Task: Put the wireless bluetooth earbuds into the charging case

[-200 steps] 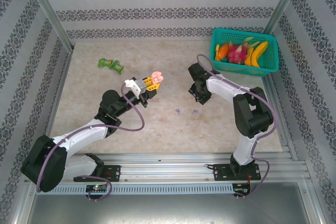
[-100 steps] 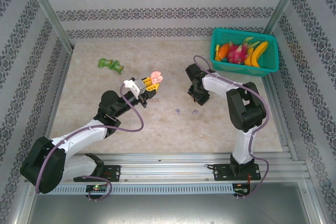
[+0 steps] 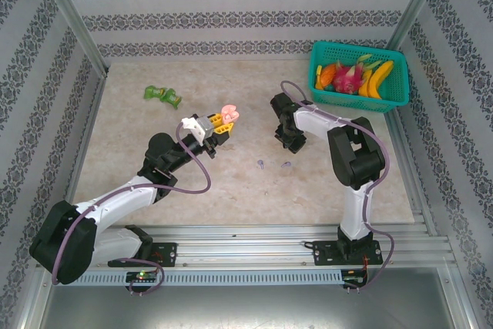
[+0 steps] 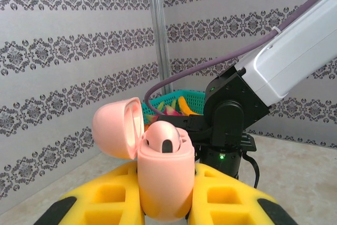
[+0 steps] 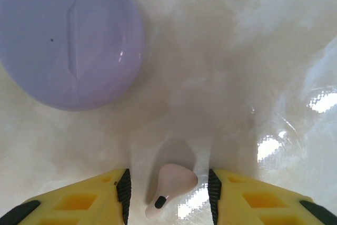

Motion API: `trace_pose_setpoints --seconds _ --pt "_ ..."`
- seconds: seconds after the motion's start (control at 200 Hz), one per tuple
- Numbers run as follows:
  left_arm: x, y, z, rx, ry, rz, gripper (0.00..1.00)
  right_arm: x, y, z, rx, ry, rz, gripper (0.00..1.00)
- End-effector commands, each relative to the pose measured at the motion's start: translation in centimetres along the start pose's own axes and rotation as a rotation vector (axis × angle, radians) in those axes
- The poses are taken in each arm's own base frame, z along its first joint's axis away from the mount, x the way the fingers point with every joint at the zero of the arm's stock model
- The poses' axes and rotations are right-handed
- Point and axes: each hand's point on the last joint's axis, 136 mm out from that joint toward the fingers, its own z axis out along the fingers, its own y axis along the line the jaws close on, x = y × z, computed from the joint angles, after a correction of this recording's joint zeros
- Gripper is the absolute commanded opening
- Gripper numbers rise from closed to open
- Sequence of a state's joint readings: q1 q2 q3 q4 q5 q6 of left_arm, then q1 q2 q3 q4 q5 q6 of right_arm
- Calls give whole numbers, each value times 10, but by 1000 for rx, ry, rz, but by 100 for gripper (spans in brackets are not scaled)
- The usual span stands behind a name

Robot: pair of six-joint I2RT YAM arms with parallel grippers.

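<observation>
One pink case, one lilac case

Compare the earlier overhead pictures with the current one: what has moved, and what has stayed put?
The right arm swung its elbow left, and the right tool edged slightly up-left in the overhead view. Nothing was visibly grasped or released. The left tool keeps holding the open pink charging case, and the teal basket and green packet lie where they were.

The right arm's elbow has swung inward toward the bench's middle, and the right gripper has edged slightly toward the left edge.
</observation>
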State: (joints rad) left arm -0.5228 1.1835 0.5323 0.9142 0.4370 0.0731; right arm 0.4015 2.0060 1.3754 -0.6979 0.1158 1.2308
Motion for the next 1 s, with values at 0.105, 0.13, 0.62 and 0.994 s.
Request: trace_pose_setpoints --seconds 0.105,0.13,0.62,0.994 --pt "-21 -1 -3 -7 -71 22 0 -1 0 11 31 13 -104 41" --pt "-20 -1 -2 -5 -69 22 0 -1 2 11 26 18 -126 40" --pt "-24 0 -2 -10 -68 28 0 18 32 9 -41 37 -651 29" --pt "-26 0 1 -2 -67 28 0 32 49 4 -58 7 -828 30"
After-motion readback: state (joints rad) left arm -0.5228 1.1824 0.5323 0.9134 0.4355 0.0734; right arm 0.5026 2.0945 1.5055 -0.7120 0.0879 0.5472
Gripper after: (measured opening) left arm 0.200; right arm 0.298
